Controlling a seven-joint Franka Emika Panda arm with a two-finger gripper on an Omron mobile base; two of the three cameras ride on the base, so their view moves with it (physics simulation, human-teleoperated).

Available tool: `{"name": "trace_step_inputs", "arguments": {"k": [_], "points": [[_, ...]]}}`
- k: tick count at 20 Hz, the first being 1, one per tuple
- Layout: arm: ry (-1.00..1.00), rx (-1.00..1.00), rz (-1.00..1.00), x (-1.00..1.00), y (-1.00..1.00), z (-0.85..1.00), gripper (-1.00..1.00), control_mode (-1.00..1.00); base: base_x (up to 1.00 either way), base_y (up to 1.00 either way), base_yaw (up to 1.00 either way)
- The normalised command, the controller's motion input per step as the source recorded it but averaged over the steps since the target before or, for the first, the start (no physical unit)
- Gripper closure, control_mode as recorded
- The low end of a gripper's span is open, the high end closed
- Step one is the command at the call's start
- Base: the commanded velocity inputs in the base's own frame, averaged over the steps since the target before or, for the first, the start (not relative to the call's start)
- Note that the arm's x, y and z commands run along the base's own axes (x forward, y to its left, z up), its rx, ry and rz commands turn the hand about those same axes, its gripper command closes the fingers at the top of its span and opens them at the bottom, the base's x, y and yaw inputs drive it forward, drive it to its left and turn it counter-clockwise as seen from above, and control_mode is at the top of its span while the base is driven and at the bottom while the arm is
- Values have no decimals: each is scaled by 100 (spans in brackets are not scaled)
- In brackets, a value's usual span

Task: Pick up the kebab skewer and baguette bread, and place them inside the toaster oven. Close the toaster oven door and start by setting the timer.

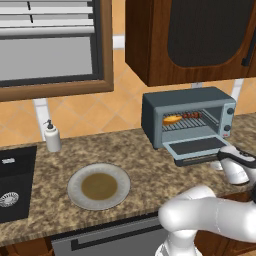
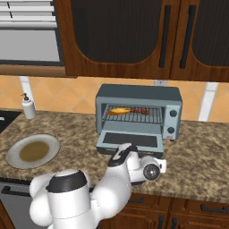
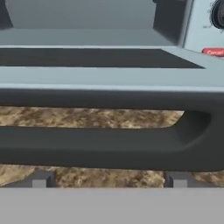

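Dark bar handle (image 3: 109, 146) of the blue-grey toaster oven door (image 2: 129, 140) fills the hand view, just ahead of the two-finger gripper (image 3: 109, 181), whose jaws stand apart, holding nothing. Door lies dropped open. Golden baguette bread (image 1: 172, 119) and kebab skewer (image 1: 192, 115) rest on the wire rack inside the boxy toaster oven (image 2: 172, 96).

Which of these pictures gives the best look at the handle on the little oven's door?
The hand view: the toaster oven door's dark bar handle stretches across it, close up, counter visible through its gap. The left base view shows it as a thin dark edge; in the right base view the arm partly covers it.
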Motion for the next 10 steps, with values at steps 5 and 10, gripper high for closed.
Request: {"name": "trace_step_inputs", "arguments": {"k": [5,10], "points": [[-7,0,-1,24,0,18,-100,-100,0,0,0],[-10,0,0,16,0,29,-100,-100,0,0,0]]}}
